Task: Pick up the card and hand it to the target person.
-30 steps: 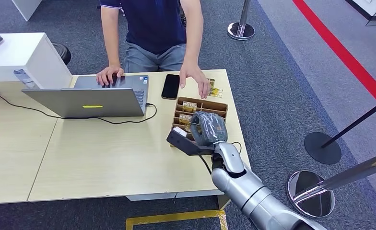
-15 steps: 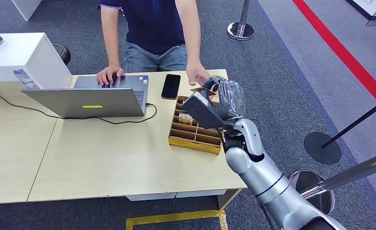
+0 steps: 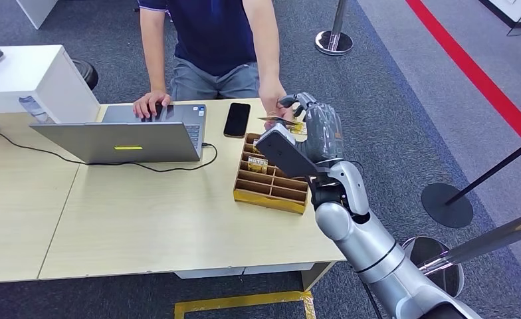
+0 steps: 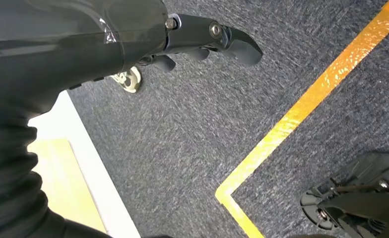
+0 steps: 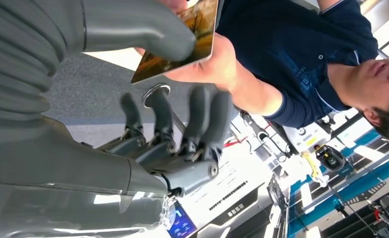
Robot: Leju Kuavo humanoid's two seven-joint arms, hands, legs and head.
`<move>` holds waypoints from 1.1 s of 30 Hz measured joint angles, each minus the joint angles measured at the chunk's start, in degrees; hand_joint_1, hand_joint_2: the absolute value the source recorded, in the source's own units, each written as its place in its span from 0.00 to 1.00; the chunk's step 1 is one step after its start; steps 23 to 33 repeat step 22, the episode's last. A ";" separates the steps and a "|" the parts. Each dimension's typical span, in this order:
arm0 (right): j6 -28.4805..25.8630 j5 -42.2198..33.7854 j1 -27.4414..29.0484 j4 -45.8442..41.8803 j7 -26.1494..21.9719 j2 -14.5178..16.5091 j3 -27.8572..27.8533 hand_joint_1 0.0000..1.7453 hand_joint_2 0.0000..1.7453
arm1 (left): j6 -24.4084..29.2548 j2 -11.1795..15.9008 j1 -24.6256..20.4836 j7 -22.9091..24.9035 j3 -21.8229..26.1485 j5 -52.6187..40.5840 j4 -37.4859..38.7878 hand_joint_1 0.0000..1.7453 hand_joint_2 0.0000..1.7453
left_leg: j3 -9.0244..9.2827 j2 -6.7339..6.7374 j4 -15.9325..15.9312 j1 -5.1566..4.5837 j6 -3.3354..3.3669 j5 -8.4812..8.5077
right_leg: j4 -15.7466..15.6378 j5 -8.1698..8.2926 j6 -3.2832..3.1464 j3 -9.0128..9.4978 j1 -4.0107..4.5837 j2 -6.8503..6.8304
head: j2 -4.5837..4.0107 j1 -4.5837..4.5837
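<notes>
My right hand (image 3: 316, 131) is raised over the table's far right corner and has let go of a gold-printed card (image 3: 271, 120) under its thumb. In the right wrist view the thumb lies across the card (image 5: 192, 29) while the other fingers (image 5: 182, 119) are spread apart below it. A seated person (image 3: 211, 33) in a dark blue shirt reaches out, and the person's hand (image 3: 276, 106) (image 5: 217, 64) holds the card's far side. My left hand (image 4: 133, 34) hangs beside the table over the carpet, holding nothing.
A brown divided card box (image 3: 268, 199) lies on the wooden table (image 3: 145, 219) just below my right arm. A black phone (image 3: 236, 119) and an open laptop (image 3: 131, 136) with a cable lie further left. Stanchion bases (image 3: 437, 266) stand on the carpet at right.
My right hand has lifted the card out of the box and carried it up and away to the person's hand, which has turned to meet it.
</notes>
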 joint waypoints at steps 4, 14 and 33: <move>-0.44 -0.45 0.00 -0.04 0.00 0.02 0.00 0.00 1.00 | -0.23 0.00 0.10 0.54 0.01 0.30 0.00 0.00 0.00 | 0.00 0.00 0.00 0.00 0.00 0.00 | 0.00 0.00 0.00 0.00 0.00 0.00 | 0.00 0.00; 1.32 -6.32 0.52 -1.08 1.01 -0.21 -0.76 0.00 1.00 | 0.10 0.06 0.59 1.07 0.02 0.34 0.00 0.00 0.00 | 0.03 0.01 0.00 0.00 0.00 0.00 | 0.00 0.00 0.00 -0.01 0.00 0.01 | 0.00 0.00; 11.55 -25.75 3.88 -1.67 0.53 -2.71 -2.83 0.00 1.00 | 0.06 0.41 0.77 0.64 0.08 0.62 0.00 0.00 0.00 | 0.02 -0.01 0.00 -0.01 0.00 -0.01 | -0.02 0.00 0.00 -0.01 0.00 -0.01 | 0.00 0.00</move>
